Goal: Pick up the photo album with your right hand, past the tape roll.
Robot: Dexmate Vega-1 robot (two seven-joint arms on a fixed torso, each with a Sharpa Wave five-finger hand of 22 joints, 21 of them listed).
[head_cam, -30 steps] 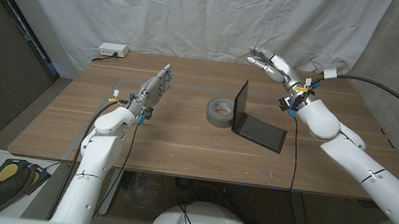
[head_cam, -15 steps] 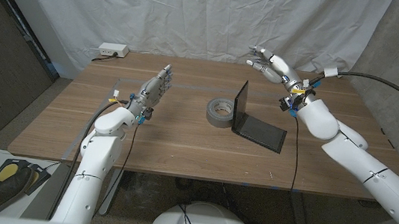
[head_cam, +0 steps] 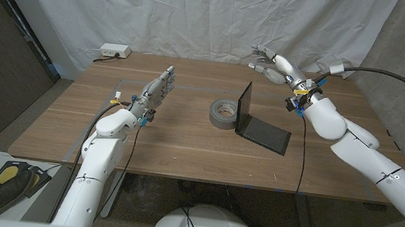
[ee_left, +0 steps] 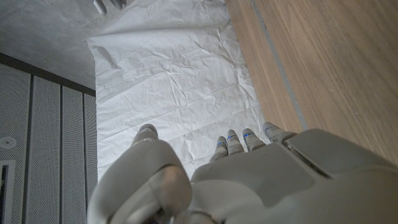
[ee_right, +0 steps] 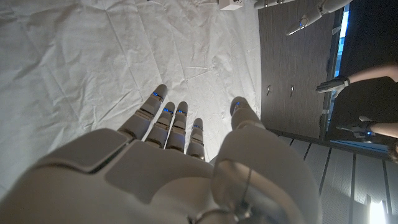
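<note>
The black, hard-covered photo album [head_cam: 257, 120] stands open on the wooden surface [head_cam: 184, 138], one cover upright, the other lying flat toward the robot's right. It looks stiff, fairly light and smooth, so likely slippery; the upright cover's top edge seems the best place to pinch. The grey tape roll [head_cam: 223, 113] lies just beside it on the left. The right hand [head_cam: 272, 65] hovers above and behind, fingers apart, holding nothing. The left hand [head_cam: 156, 91] waits well apart, fingers straight, empty.

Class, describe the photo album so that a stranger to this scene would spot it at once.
Look at the wooden table, right of its middle. Beside the grey tape roll stands a black photo album, open in an L: one cover upright, the other flat.
</note>
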